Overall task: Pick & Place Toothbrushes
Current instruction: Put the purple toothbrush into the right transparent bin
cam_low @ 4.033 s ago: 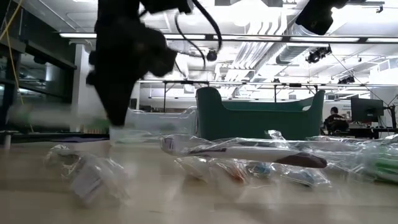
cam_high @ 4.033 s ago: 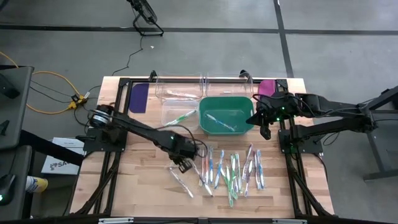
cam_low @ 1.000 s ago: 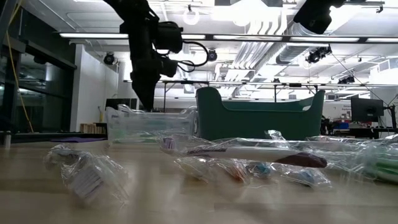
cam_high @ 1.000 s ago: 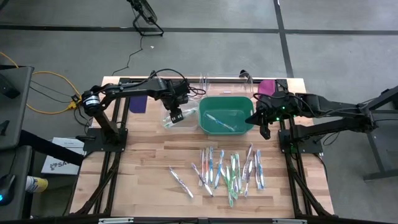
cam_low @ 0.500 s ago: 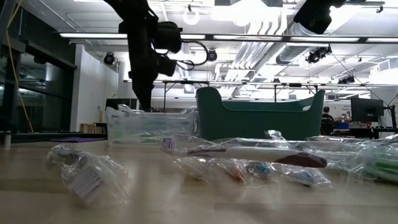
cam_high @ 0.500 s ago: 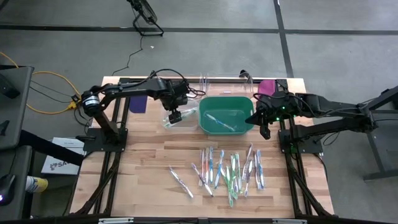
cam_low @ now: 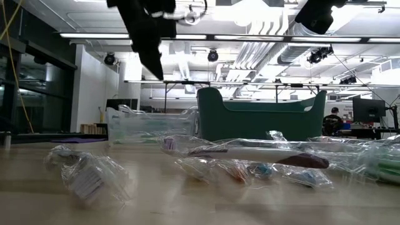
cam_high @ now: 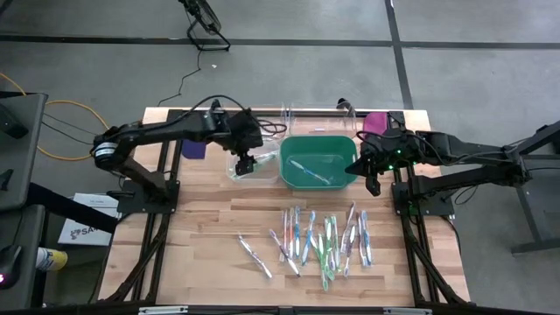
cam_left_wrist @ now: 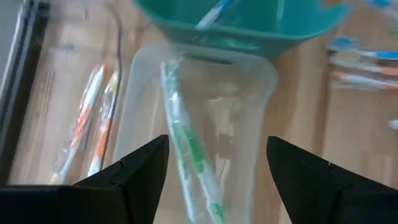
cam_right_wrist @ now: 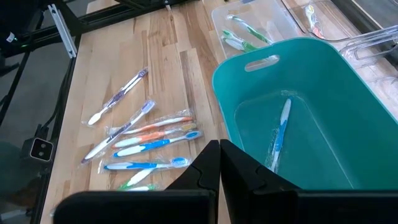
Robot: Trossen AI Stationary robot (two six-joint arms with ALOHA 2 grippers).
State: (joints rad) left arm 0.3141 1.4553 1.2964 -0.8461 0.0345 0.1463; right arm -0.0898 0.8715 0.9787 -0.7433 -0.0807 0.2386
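Two arms are showing over the table from where I am sitting. I am holding the left gripper [cam_high: 248, 163] above the clear bin [cam_high: 249, 160] just beside the teal tub [cam_high: 318, 161]; its jaws are standing wide apart with nothing between them. Through its wrist camera I am looking down between the dark fingers [cam_left_wrist: 134, 174] at two green toothbrushes in wrappers [cam_left_wrist: 186, 146] lying in that clear bin [cam_left_wrist: 255, 87], and at two orange and white brushes [cam_left_wrist: 93, 115] lying in a second clear bin just beside it.

I am keeping the right gripper [cam_high: 371, 183] at the tub's other end, near its rim, with its jaws pressed together and holding nothing. Its camera is showing me one blue toothbrush [cam_right_wrist: 280, 134] lying on the floor of the teal tub [cam_right_wrist: 348, 81].

Many more wrapped toothbrushes [cam_high: 324, 238] are lying spread on the wooden table [cam_high: 201, 254] nearer its front edge, well apart from both grippers, with one pale brush [cam_high: 255, 255] lying off to their left.
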